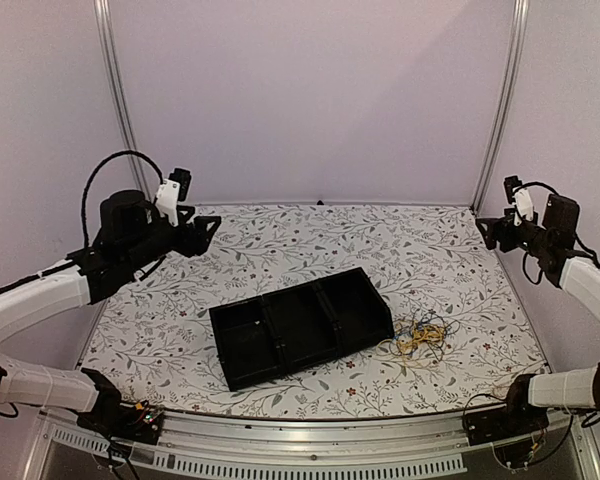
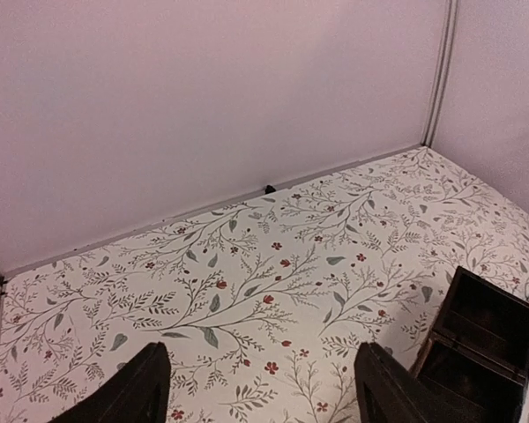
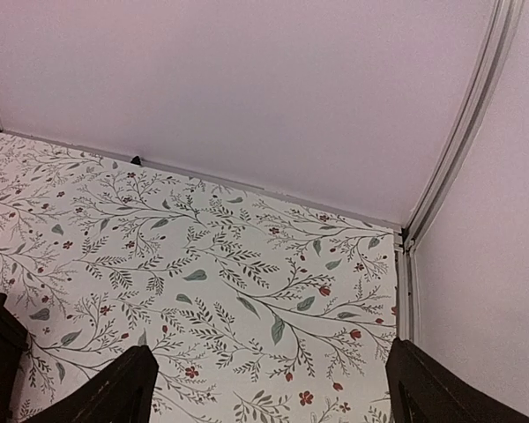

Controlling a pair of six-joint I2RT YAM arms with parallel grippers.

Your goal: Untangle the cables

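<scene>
- cables (image 1: 421, 337) are seen tangled on the table (image 1: 280, 240), just beside the black tray (image 1: 300, 365).
- left gripper (image 2: 260, 379) is held aloft, jaws parted, nothing gripped.
- right gripper (image 3: 269, 379) is held likewise, jaws parted, empty.

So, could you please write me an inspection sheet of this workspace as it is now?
Surface: floral tablecloth, lying flat.
Job's things: cable tangle, yellowish, lying just right of the black tray.
Clutter: black tray, three compartments, nothing seen inside.
Grippers: left claw and right claw both open, raised, holding nothing.
Cables: black arm cable, looping high on the left side.
Surroundings: pale walls, metal posts.
</scene>
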